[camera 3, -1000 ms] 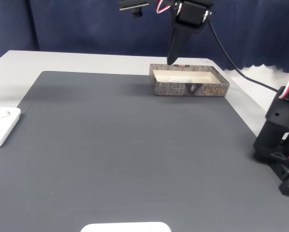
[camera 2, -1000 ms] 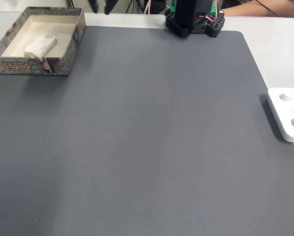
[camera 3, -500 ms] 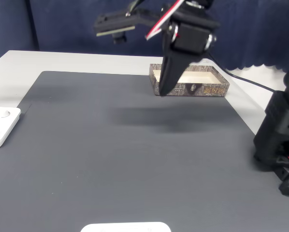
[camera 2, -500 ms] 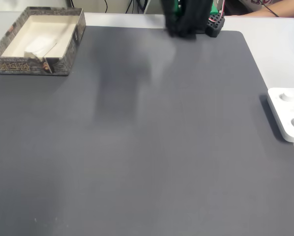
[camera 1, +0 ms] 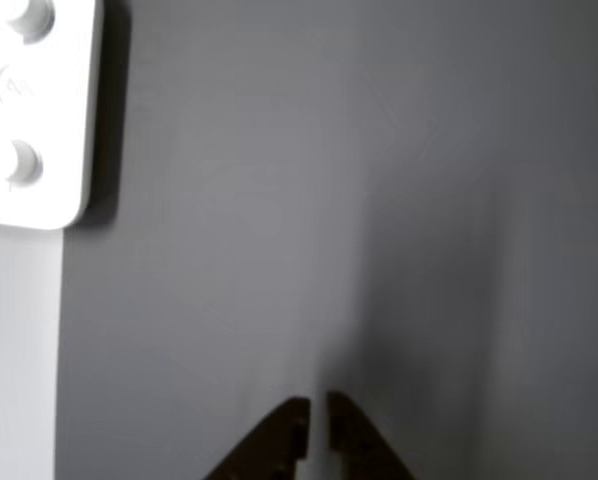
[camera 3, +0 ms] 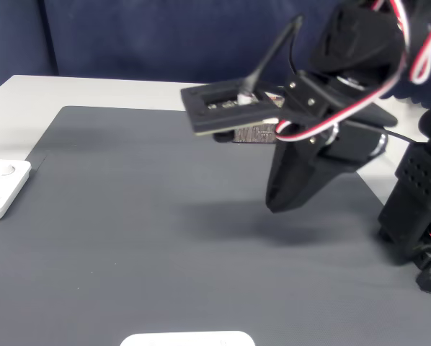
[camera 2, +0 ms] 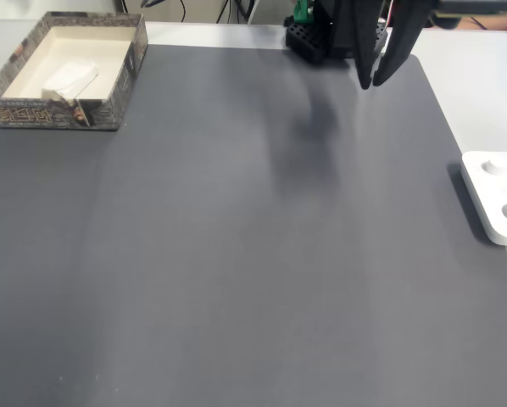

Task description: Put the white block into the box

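A: Where does the small white oblong block point(camera 2: 69, 78) sit?

B: Inside the shallow cream-lined box with speckled brown rim point(camera 2: 116, 95), long axis diagonal, far left in that fixed view.

A: And the black two-finger gripper point(camera 1: 317, 422)?

B: Well apart to the right, near the arm's base, above bare grey mat point(camera 2: 236, 254). Jaws nearly together, nothing between them.
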Available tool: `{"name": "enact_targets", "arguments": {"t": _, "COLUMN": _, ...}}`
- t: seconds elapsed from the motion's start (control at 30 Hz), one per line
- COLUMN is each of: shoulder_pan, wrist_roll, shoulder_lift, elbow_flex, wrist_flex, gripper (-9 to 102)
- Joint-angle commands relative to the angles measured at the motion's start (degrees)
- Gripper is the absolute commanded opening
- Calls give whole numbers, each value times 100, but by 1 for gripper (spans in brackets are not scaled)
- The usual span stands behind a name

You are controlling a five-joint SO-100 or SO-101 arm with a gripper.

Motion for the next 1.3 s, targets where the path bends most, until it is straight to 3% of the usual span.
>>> {"name": "enact_targets", "arguments": {"t": 0.0, "shoulder_pan": -62, "wrist_roll": -35, "shoulder_lift": 905, "elbow_flex": 448, "wrist_flex": -220, "gripper": -2}}
{"name": "enact_targets", "arguments": {"t": 0.73, "shoulder_pan": -422, "wrist_roll": -334, "shoulder_lift": 4869, "elbow_flex": 3146, "wrist_flex": -308, "gripper": -2}}
{"name": "enact_targets", "arguments": {"t": 1.27, "shoulder_pan": -334, "wrist_roll": -422, "shoulder_lift": 5361, "elbow_flex": 3709, "wrist_flex": -272, "gripper": -2}}
